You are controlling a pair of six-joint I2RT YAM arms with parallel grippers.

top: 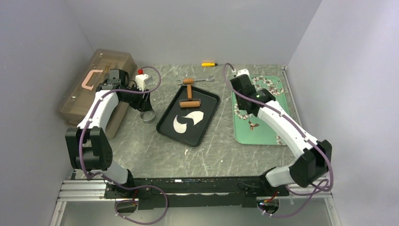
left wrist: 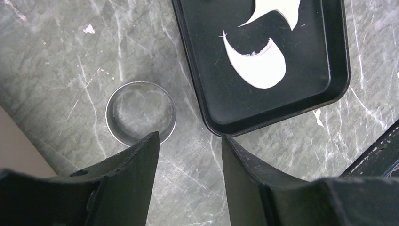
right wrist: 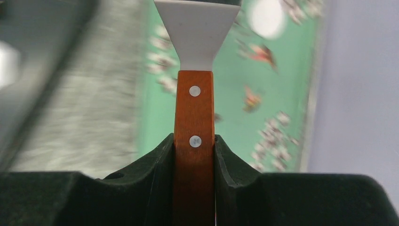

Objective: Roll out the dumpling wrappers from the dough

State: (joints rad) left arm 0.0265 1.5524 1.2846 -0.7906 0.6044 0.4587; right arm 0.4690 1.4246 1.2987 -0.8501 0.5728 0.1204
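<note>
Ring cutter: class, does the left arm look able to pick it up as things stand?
Probably yes. The left gripper hangs open right by the ring cutter, which lies alone on the table with nothing between them.

Soft, even light fills the overhead view, leaving only faint shadows under the arms on the desk [top: 141, 146], and the picture is slightly grainy. The left wrist view is sharp on the marbled desk and the black tray [left wrist: 339, 70], whose rim carries a dull sheen, while the left claw [left wrist: 189, 141] in the foreground is dark and featureless. Motion blur smears the green tray [right wrist: 282, 94] in the right wrist view, and only the wooden handle [right wrist: 194, 141] is crisp.
</note>
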